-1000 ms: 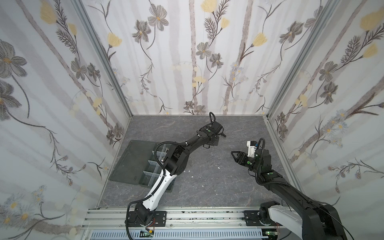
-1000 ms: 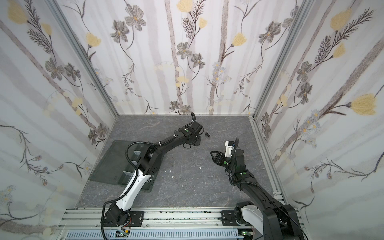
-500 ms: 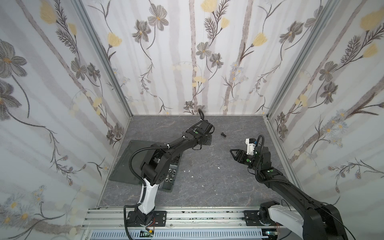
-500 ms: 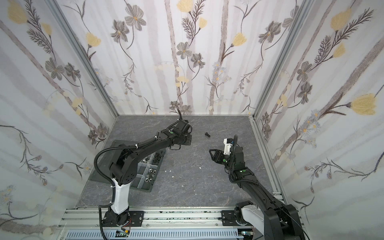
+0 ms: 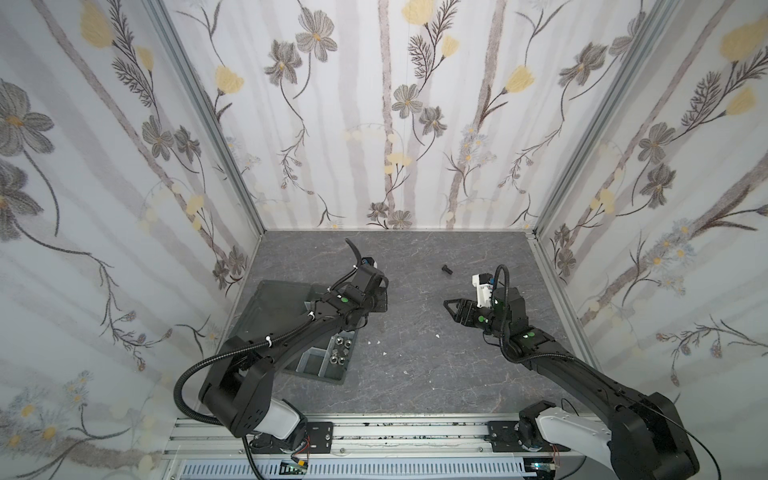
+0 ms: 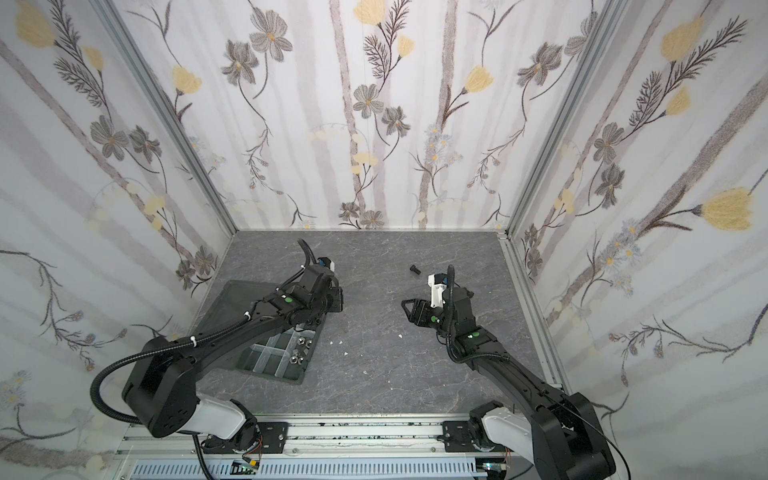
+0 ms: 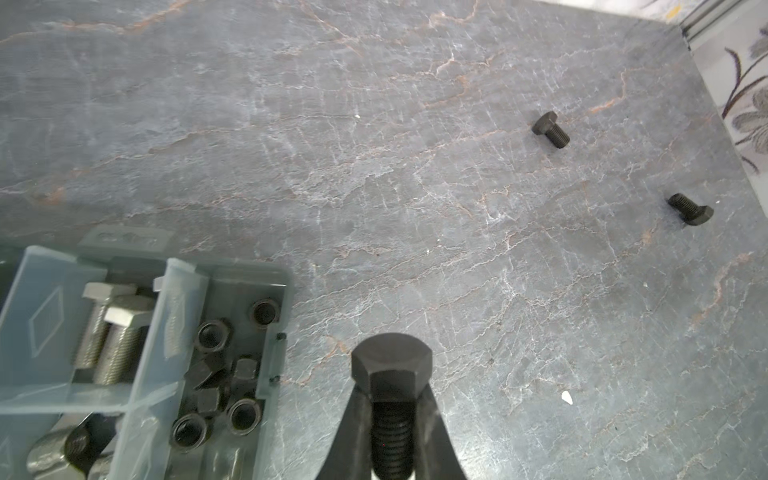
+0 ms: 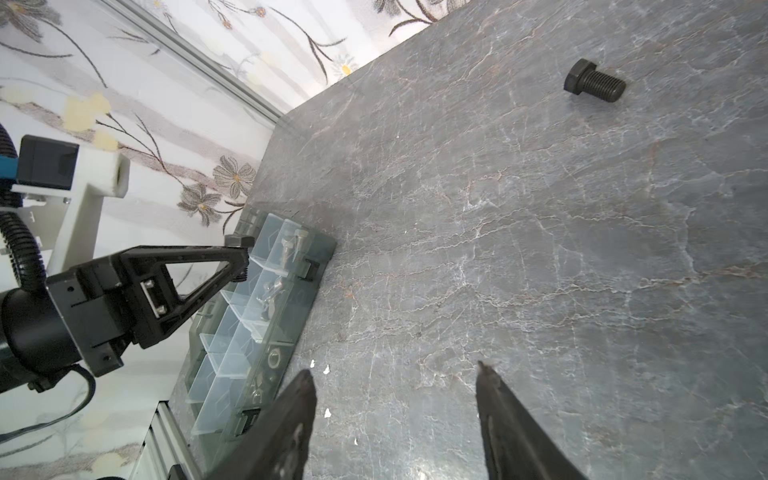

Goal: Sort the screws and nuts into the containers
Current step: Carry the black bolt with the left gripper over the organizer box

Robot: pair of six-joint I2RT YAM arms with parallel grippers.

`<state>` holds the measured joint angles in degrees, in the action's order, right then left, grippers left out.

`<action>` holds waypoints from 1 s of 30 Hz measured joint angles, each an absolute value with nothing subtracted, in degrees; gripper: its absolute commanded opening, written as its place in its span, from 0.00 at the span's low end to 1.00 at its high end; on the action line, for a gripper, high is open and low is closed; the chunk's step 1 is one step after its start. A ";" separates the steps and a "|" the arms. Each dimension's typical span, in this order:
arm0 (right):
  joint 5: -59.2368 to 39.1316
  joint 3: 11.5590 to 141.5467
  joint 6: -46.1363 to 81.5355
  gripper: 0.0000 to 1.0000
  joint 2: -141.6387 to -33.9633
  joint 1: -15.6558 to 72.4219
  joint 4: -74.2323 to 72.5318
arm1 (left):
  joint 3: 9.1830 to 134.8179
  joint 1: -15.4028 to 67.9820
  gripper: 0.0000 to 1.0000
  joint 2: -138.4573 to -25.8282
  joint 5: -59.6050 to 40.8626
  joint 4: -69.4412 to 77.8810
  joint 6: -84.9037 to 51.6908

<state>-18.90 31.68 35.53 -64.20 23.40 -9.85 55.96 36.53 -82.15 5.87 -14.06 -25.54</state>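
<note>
My left claw [image 7: 391, 415] is pinching a black screw [image 7: 390, 365] by the threads, head sticking out, just off the corner of the tray [image 7: 272, 282] on the left side of the counter [image 5: 415, 332] in a top view, presumably for a clean drop, while my right claw [image 8: 395, 382] hangs spread and empty, probably saving itself for the loose screw [image 5: 447, 269] upper-middle.

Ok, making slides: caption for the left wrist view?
Left gripper holds a black bolt beside the tray; two more bolts lie on the table.

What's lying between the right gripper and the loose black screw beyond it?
Nothing: the right wrist view shows only bare table between the open right gripper and the loose black screw.
</note>
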 measured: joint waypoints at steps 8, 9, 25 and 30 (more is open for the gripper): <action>-17.41 33.17 35.97 0.63 -65.69 25.26 -9.91 | 45.87 33.65 0.11 -69.49 8.19 -15.75 -27.20; -17.41 33.30 35.97 0.62 -66.22 25.50 -9.96 | 44.31 32.99 0.11 -67.61 8.60 -16.27 -27.62; -17.65 36.84 36.36 0.62 -72.10 26.98 -11.62 | 32.34 28.27 0.09 -55.20 17.41 -21.69 -34.61; -17.63 36.75 36.07 0.62 -72.40 26.98 -11.81 | 30.61 27.64 0.11 -56.51 18.15 -21.61 -35.68</action>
